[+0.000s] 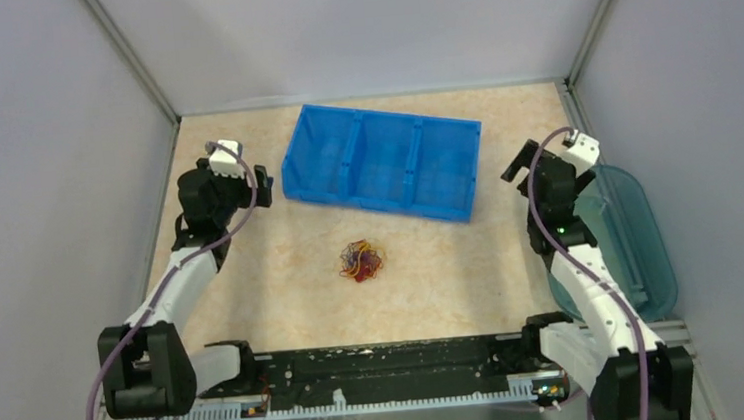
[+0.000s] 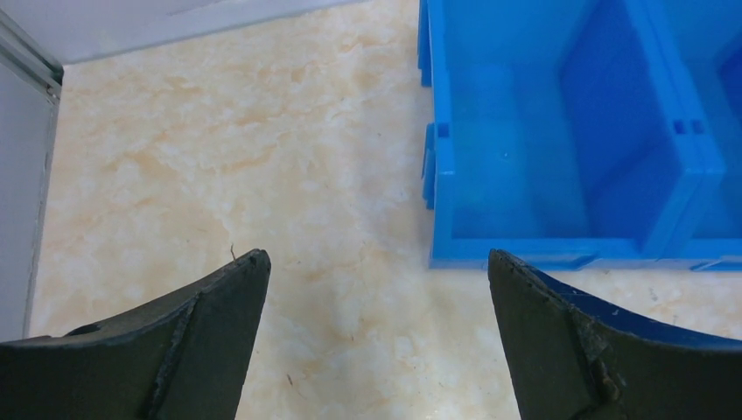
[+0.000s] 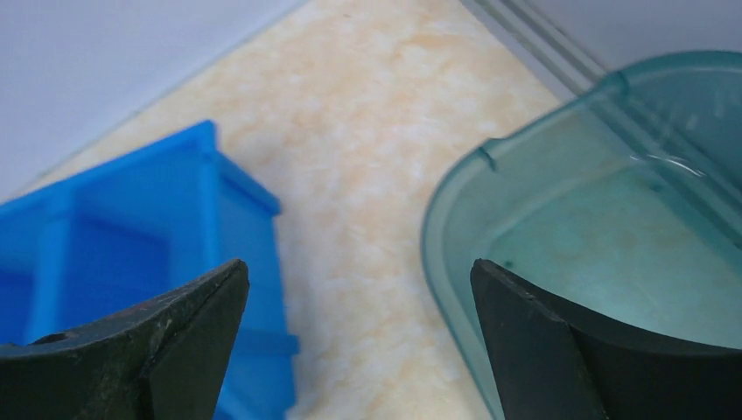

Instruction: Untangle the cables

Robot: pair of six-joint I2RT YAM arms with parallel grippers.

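Over the marbled surface (image 1: pixel 253 280), both arms are hovering empty. The left end effector (image 2: pixel 376 289) is gaping wide with the bin (image 1: pixel 381 161) ahead to its right, and the right end effector (image 3: pixel 359 289) is gaping wide between bin and tub (image 1: pixel 641 239). The cables (image 1: pixel 362 260) are lying in one tight knot, well behind both, towards the arm bases. A blunt single pinch is likely risking a tighter knot, or the whole clump dragging along.

Glossy blue plastic bin (image 1: pixel 381 161); smooth marble-look table (image 1: pixel 453 264); translucent teal tray (image 3: pixel 612 227).
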